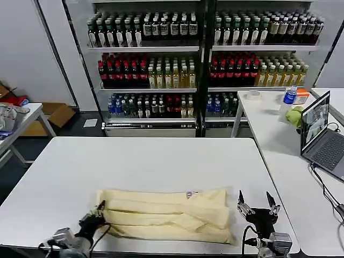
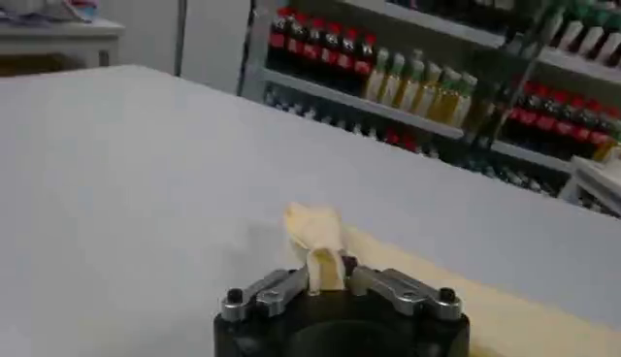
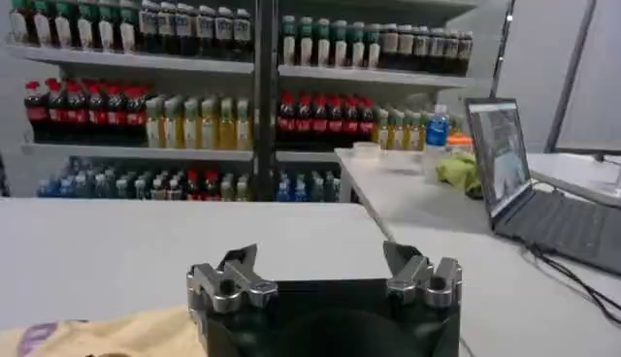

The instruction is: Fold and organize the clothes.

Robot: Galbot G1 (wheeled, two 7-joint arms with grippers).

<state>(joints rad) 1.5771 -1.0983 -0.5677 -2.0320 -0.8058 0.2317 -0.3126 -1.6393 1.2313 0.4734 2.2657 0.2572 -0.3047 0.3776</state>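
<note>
The pale cream-yellow shirt (image 1: pixel 166 214) lies folded into a long band across the near part of the white table (image 1: pixel 161 161), a small label showing near its top edge. My left gripper (image 1: pixel 99 210) is at the band's left end, shut on a pinch of the shirt (image 2: pixel 320 254) that sticks up between the jaws. My right gripper (image 1: pixel 257 203) stands open just beyond the band's right end, with nothing between its fingertips (image 3: pixel 238 260); a corner of the shirt (image 3: pixel 107 335) shows beside it in the right wrist view.
A second table (image 1: pixel 279 123) on the right carries a laptop (image 1: pixel 318 131), a yellow-green cloth bundle (image 1: pixel 294 115), a bottle and a tape roll. Drink shelves (image 1: pixel 199 59) fill the back. A small table (image 1: pixel 16 121) with a grey-white heap stands far left.
</note>
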